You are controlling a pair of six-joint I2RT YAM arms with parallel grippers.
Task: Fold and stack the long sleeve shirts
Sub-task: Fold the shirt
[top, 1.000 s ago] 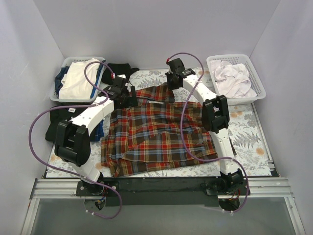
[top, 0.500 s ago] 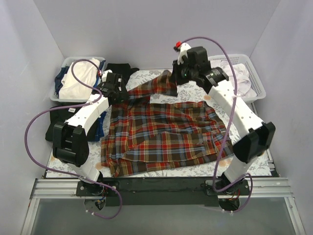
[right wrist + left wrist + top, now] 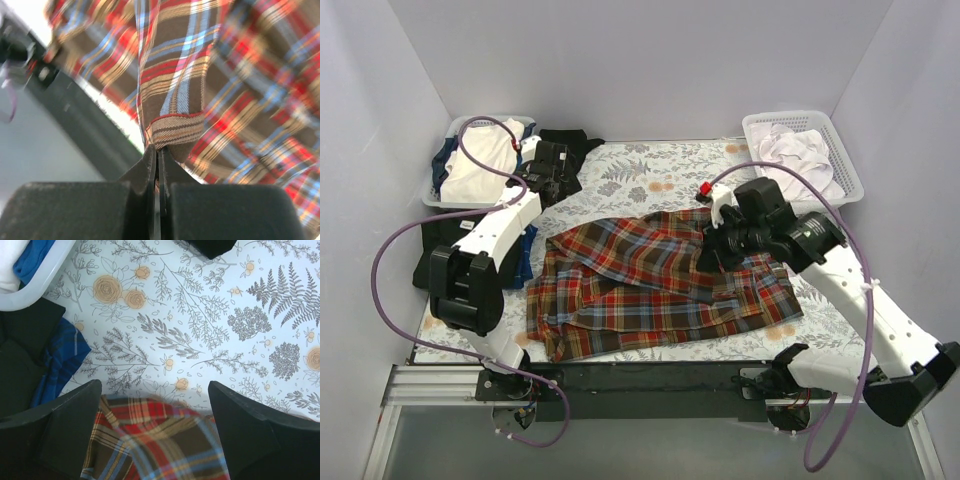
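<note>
The red-orange plaid shirt (image 3: 630, 285) lies spread on the floral table, its far part folded forward over its body. My right gripper (image 3: 717, 250) hovers over the shirt's right half, shut on a striped hem of the plaid cloth (image 3: 177, 127), which hangs from the pinched fingertips (image 3: 159, 152). My left gripper (image 3: 552, 175) stands open at the back left. Beneath its spread fingers (image 3: 65, 430) the plaid's far edge (image 3: 155, 440) lies untouched. A black garment (image 3: 570, 143) lies crumpled at the back edge.
A white basket (image 3: 433, 197) at the back left holds white and blue clothes. A second white basket (image 3: 853, 185) at the back right holds white cloth. A dark folded pile with blue cloth (image 3: 445, 245) sits at the left edge. Walls close in on three sides.
My right arm swung from the back down toward the front right, dragging the plaid's far part over its body. My left gripper drew back off the shirt toward the back left.
</note>
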